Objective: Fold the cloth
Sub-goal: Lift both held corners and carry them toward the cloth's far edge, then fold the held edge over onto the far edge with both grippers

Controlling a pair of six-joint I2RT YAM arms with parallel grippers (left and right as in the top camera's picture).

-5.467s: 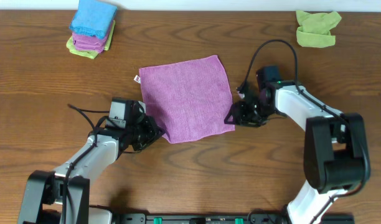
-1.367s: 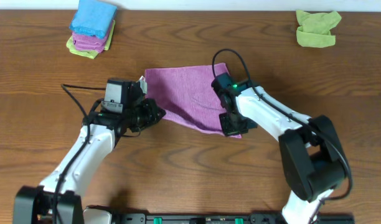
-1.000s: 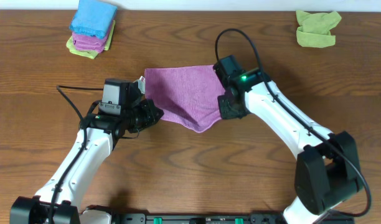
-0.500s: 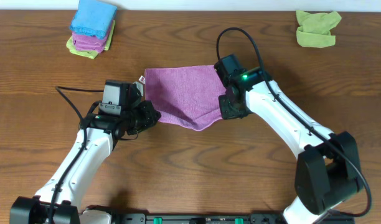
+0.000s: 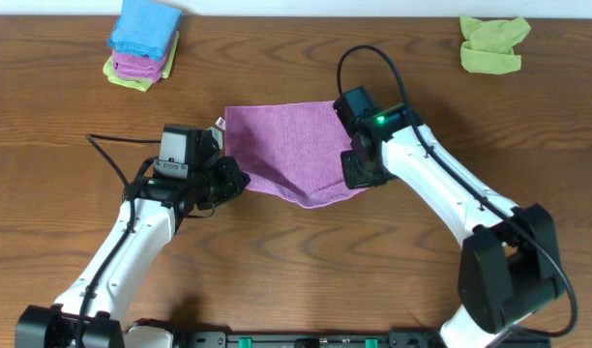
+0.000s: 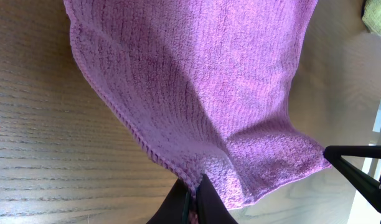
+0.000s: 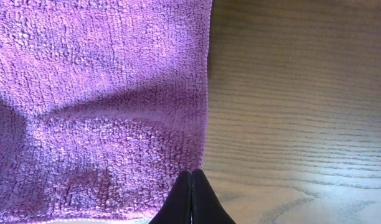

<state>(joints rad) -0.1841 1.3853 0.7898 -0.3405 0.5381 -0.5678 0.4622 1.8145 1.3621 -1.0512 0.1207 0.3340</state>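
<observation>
The purple cloth [image 5: 288,147] lies on the wooden table with its near edge lifted and sagging in the middle. My left gripper [image 5: 236,180] is shut on the cloth's near-left corner. In the left wrist view the fingertips [image 6: 205,198] pinch the cloth [image 6: 203,81] at its hem. My right gripper [image 5: 360,176] is shut above the near-right corner. In the right wrist view the closed gripper [image 7: 192,185] sits at the cloth's [image 7: 97,93] right edge, and the corner itself is hidden by the fingers.
A stack of folded cloths [image 5: 141,43], blue on top, sits at the far left. A crumpled green cloth [image 5: 493,43] lies at the far right. Bare wood [image 7: 302,93] runs to the right of the purple cloth.
Since the earliest frame both grippers have carried the cloth's near corners up and toward the far edge. Over the last half second the right gripper barely moved and the sag stayed about the same.
</observation>
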